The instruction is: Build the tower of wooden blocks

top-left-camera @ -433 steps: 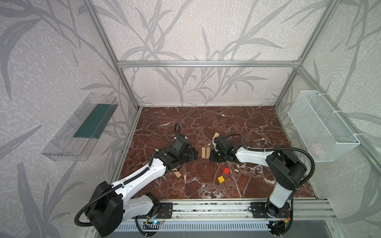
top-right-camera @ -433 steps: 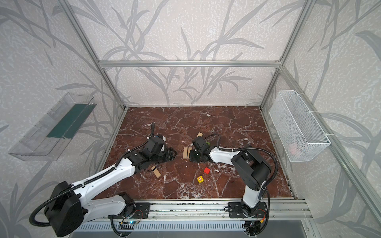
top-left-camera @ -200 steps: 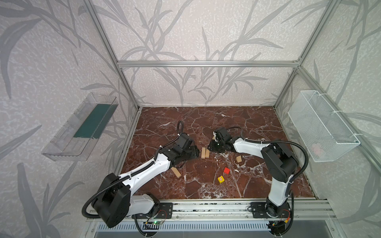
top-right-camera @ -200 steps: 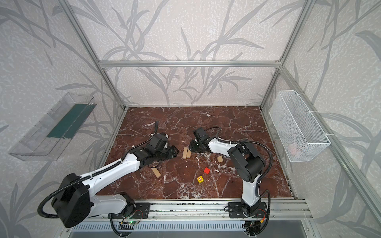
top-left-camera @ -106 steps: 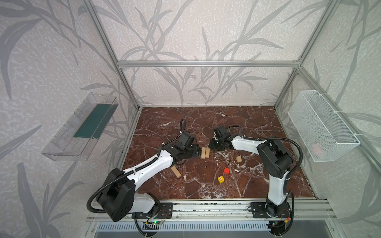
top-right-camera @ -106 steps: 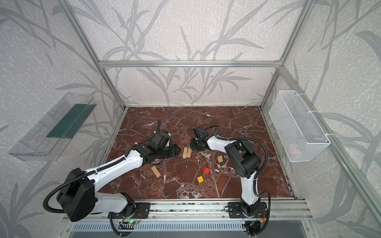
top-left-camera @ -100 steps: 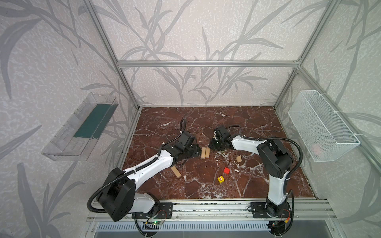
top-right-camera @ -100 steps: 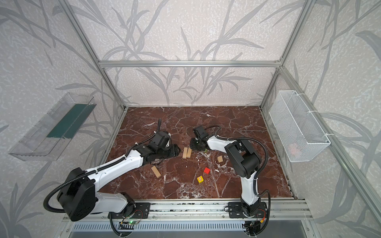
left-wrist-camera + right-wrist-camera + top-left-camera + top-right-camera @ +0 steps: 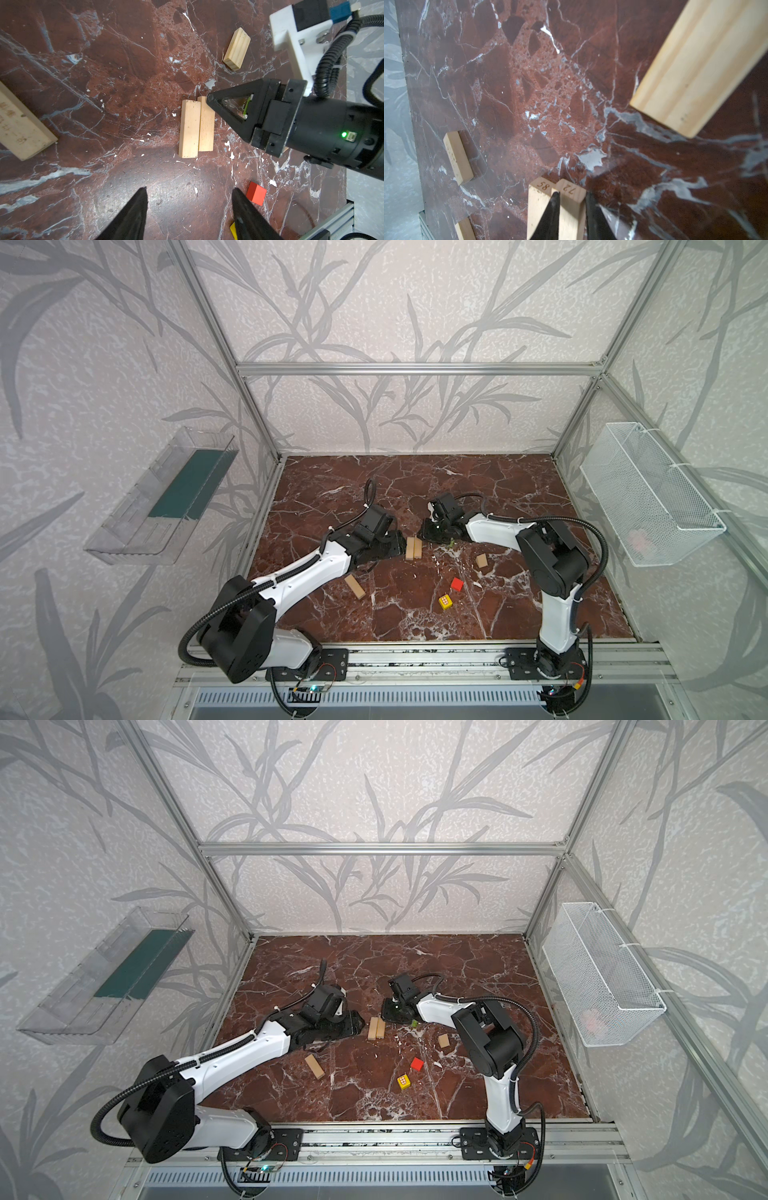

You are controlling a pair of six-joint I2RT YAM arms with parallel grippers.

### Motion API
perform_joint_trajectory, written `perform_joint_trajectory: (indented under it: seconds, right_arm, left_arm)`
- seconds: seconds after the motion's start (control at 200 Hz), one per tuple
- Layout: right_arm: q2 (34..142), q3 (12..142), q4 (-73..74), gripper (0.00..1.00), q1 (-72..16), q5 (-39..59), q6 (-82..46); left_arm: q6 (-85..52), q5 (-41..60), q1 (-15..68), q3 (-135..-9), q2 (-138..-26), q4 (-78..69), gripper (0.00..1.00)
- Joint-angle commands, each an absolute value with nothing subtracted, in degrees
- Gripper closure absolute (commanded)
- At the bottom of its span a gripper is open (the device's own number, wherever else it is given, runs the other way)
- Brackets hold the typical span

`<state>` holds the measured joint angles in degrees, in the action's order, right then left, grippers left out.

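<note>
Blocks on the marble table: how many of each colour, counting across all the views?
Tan wooden blocks: 6, two only in the wrist views
Lime-green block: 1, mostly hidden
Red cube: 1
Yellow patterned cube: 1
Total: 9

Maroon white-veined floor [image 9: 498, 489], tan bars [image 9: 414, 548], red cube [image 9: 457, 584], yellow patterned cube [image 9: 445, 601]

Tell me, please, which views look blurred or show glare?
Right wrist view: soft; the tan wooden bar nearest the lens is blurred, yet the 72 burnt on the tan wooden bar in the right claw is legible. Left wrist view: sharp, with a pale sheen on the red-brown marble tabletop. Both top views: sharp, evenly lit.
</note>
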<state>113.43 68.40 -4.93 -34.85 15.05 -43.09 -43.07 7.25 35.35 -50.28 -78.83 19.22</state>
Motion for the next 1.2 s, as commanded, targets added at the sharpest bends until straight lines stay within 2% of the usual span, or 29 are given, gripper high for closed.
perform_joint_trajectory:
  seconds: [0.0, 0.73, 1.195]
  right_arm:
    - [114.2, 68.9, -4.0, 0.76, -34.7, 16.2, -43.1]
    - [105.6, 59.6, 2.1, 0.73, -35.5, 17.0, -47.7]
    - [106.8, 58.8, 2.3, 0.71, -36.4, 17.3, -48.0]
  left_arm:
    - [-42.5, 7.4, 35.1, -51.6, -79.0, 19.9, 0.37]
    - [-42.5, 7.2, 35.0, -51.4, -78.4, 20.2, 0.38]
    - [-42.6, 6.9, 35.0, -51.1, -77.8, 20.3, 0.38]
